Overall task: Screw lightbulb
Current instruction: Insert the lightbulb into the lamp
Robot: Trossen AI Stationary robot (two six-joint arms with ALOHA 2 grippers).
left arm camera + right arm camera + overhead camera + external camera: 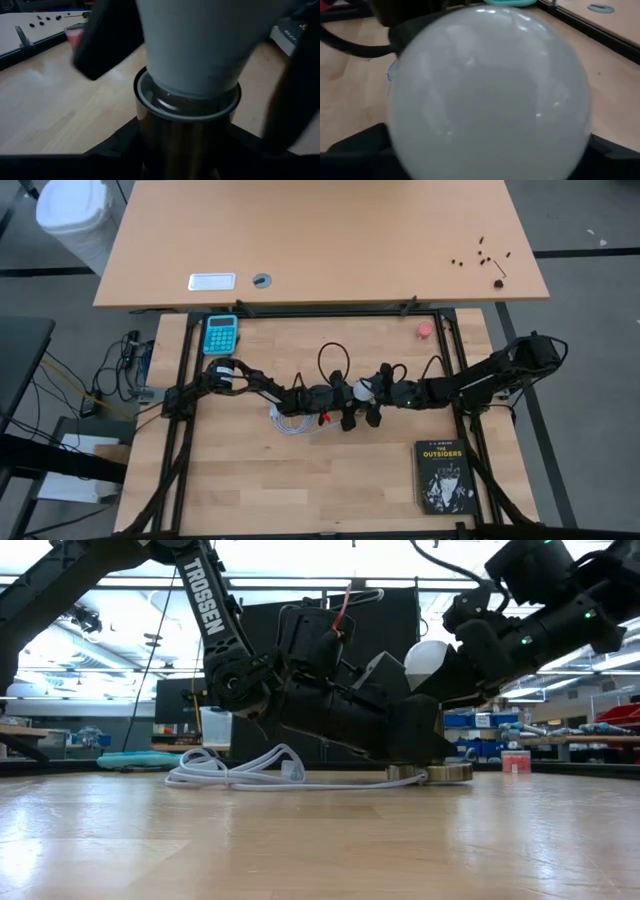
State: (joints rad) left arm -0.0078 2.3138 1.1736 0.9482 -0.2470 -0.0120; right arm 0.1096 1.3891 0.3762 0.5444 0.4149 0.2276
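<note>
The white frosted lightbulb (428, 658) stands upright at mid-table, its narrow neck (190, 75) sunk in the mouth of the socket (186, 107). The socket rests on its round silvery base disc (432, 773). My left gripper (345, 402) comes in from the table's left and is shut on the socket's barrel. My right gripper (376, 392) comes in from the right, slanting down. It is open. Its fingers (102, 42) stand on either side of the bulb's globe (490, 95), with a gap showing on one side. My left gripper pinches the socket's dark metallic barrel (182, 145) between its two fingers, below the rim. The fingers come in nearly level from the table's left. The socket stands upright with its base disc on the table.
A white coiled cord (235, 775) lies on the table left of the socket. A black book (443, 475) lies near the front right. A teal calculator (220, 333) sits at the far left and a small pink round object (425, 330) at the far right.
</note>
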